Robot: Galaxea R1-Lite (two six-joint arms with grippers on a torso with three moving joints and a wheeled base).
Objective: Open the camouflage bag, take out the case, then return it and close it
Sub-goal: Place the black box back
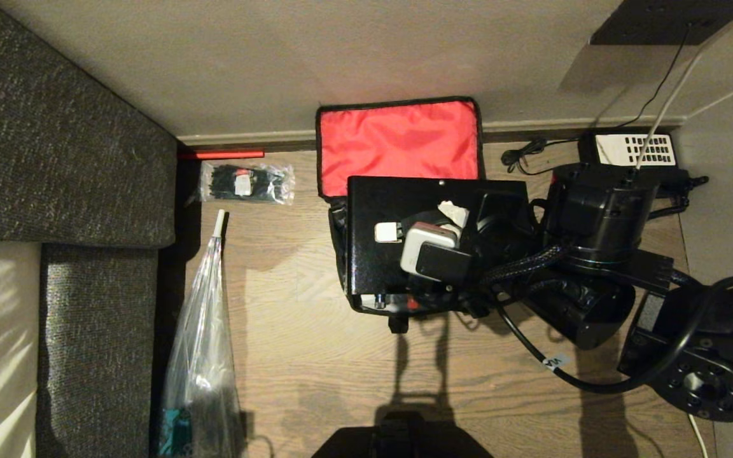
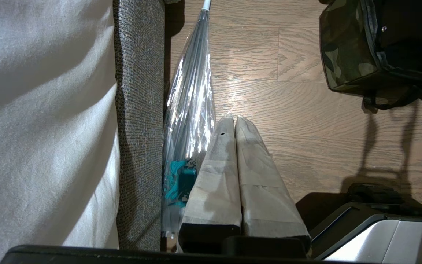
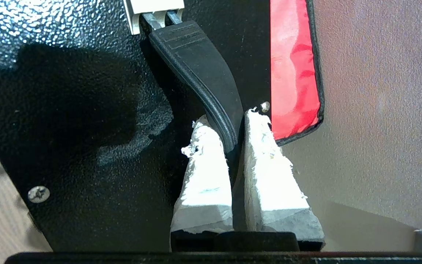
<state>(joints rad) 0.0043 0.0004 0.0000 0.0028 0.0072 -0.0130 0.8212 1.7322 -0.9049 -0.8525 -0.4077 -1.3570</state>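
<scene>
Camo bag (image 1: 398, 143) sits on wood floor (image 1: 290, 318) against the wall (image 1: 277, 57), lid flipped back w/ its red lining facing up and leaning on the wall. Case (image 1: 373, 203), flat and black w/ a pebbled finish, lies across the bag's open mouth, covering nearly the whole width; whether it rests on the bag or is lifted clear, can't tell. Right gripper (image 3: 234, 124) is over the case's top, approx at the far edge by the lid, its taped fingers (image 3: 205, 165) clamped tight on the case's black handle (image 3: 200, 69), which runs between them toward a white bracket. In the head view the right arm comes in from the right side and hides much of the case's right half. Left gripper (image 2: 234, 123) is parked low beside the robot's base, well apart from the bag, its padded fingers pressed together w/ nothing between them, pointing at bare floor. Just beside it a folded clear umbrella lies along the grey sofa (image 1: 55, 127) edge, w/ something teal at its bottom end. Small clear packet of black ties (image 1: 245, 183) lies on the floor left of the bag, near the wall. Black phone w/ white keypad panel (image 1: 634, 149) sits on the floor right of the bag, cords trailing by it.
</scene>
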